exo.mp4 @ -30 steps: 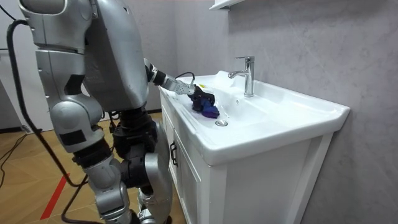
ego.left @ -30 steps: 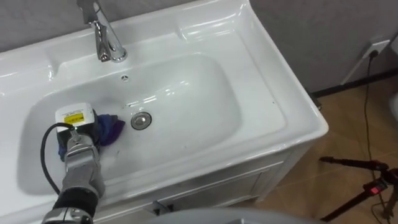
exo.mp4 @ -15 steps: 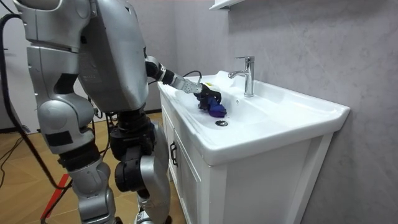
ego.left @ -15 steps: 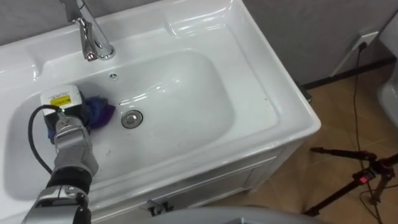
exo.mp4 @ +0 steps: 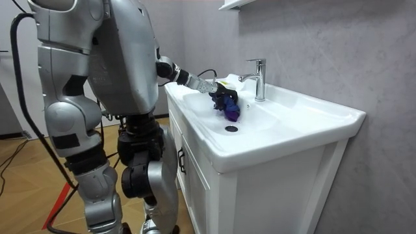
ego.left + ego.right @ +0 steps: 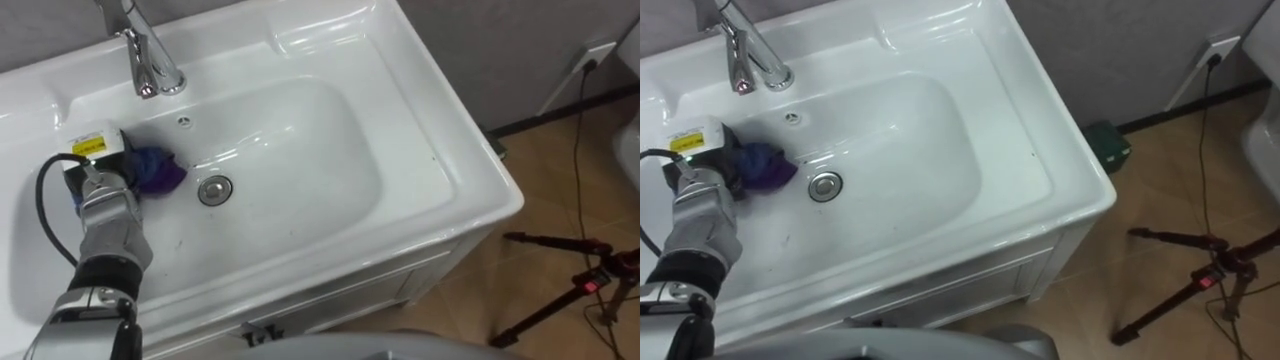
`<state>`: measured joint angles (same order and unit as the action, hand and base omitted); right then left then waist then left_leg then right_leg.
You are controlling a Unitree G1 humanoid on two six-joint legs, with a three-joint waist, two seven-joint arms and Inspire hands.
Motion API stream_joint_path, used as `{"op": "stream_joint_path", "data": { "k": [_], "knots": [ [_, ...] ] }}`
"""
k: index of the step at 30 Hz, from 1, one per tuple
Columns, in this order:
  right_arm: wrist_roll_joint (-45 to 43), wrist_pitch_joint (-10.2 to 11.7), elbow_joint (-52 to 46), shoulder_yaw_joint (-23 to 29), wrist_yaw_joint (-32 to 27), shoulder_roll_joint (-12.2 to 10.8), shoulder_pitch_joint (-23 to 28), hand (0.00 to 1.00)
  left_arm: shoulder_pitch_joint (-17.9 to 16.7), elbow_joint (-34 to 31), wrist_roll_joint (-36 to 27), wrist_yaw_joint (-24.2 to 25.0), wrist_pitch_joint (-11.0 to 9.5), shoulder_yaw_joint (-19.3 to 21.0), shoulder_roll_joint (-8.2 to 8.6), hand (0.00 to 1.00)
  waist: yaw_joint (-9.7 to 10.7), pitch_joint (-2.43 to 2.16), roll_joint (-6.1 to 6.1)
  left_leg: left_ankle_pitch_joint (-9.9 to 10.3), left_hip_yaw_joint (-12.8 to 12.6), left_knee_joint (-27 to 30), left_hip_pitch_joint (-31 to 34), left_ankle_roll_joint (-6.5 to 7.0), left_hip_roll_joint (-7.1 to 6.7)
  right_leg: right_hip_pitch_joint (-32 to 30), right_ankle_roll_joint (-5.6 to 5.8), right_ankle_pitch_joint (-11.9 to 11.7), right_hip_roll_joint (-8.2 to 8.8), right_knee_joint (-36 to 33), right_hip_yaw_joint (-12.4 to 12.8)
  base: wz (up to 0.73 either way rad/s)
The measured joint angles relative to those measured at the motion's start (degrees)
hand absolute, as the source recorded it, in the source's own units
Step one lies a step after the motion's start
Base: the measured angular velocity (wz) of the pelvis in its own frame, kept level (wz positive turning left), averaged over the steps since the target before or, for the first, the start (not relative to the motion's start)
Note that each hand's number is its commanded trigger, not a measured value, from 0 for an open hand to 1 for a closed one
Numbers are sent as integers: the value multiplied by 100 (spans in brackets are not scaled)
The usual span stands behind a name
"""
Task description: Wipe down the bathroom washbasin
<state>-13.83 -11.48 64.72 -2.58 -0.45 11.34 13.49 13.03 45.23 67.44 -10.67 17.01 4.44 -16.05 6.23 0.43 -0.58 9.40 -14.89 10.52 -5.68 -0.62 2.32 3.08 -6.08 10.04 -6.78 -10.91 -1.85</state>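
A white basin (image 6: 440, 150) is set in a vanity top, with a chrome faucet (image 6: 145, 60) at its back and a round drain (image 6: 214, 189) in the bowl. A blue-purple cloth (image 6: 158, 170) lies against the bowl's left slope, just left of the drain. My left hand (image 6: 92, 178) reaches into the bowl from the lower left with its fingers curled round the cloth. In the room view the left hand (image 5: 220, 97) holds the cloth (image 5: 232, 110) a little above the bowl, close in front of the faucet (image 5: 259, 78). I stand at the vanity's front.
A dark tripod (image 6: 570, 280) stands on the wooden floor to the right of the vanity. A wall socket (image 6: 600, 55) with a cable sits on the grey wall. A small green object (image 6: 1107, 143) lies on the floor by the wall.
My left hand has carried the cloth from the bowl's left front up and back toward the faucet. The head camera has shifted slightly.
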Motion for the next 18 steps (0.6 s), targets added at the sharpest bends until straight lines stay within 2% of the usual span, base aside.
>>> {"op": "stream_joint_path", "data": {
  "k": [2,6,10,18],
  "knots": [
    [-9,32,6,0,1,-7,-3,0,70,0,-115,1,-15,-3,-7,100,10,20,30,1,-1,22,11,-1,-2,-1,0,0,0,-8,0,4],
    [32,156,5,-14,-20,-8,16,0,113,0,-527,6,-17,-29,-12,100,63,27,32,6,2,21,-2,-3,-11,23,-9,-5,1,9,10,6],
    [52,233,14,-54,-6,-27,41,0,113,1,-668,7,-14,-109,-16,100,191,63,-35,34,1,19,4,1,-19,24,-31,-18,1,21,15,3],
    [118,269,40,-53,84,-24,179,0,113,-1,-678,14,34,-293,-7,100,294,58,-59,65,-73,16,11,48,-35,-8,-62,-37,12,10,68,-2]
  ]
}}
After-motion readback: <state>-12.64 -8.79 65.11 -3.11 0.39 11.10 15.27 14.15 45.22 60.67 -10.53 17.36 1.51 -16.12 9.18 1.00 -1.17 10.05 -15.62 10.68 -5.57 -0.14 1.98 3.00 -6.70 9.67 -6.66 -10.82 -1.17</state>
